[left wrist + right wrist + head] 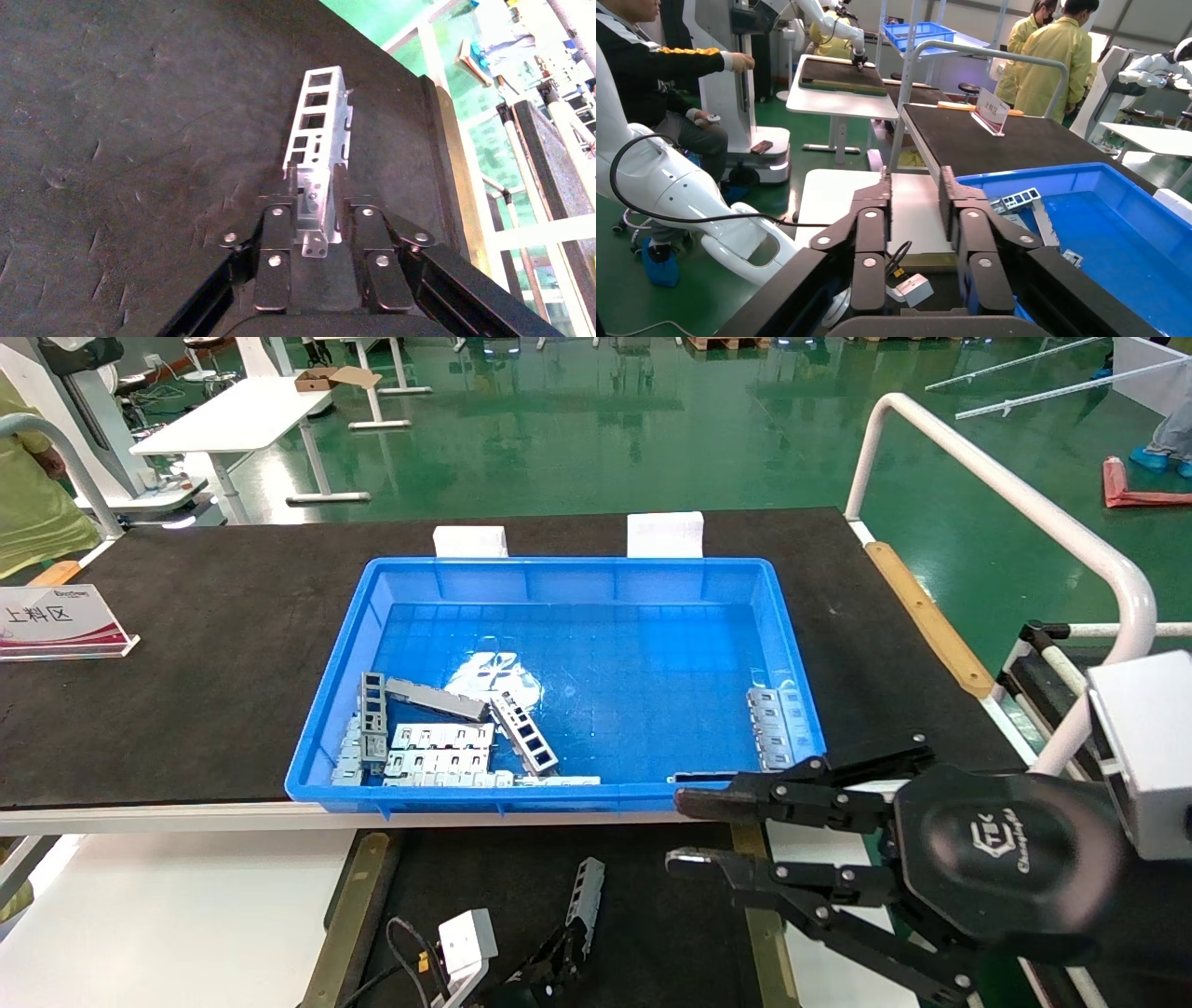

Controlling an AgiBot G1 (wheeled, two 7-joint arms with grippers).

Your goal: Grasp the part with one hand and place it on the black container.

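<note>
The left gripper (314, 193) clamped one end of the part (320, 133) just above the black container (140, 140), the free end jutting beyond its fingertips and liable to tip on release; the right gripper (694, 831) hung open.

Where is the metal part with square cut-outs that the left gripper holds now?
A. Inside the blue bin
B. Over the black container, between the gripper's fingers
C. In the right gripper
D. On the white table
B: the left gripper is shut on the part, which sits over the black container.
</note>
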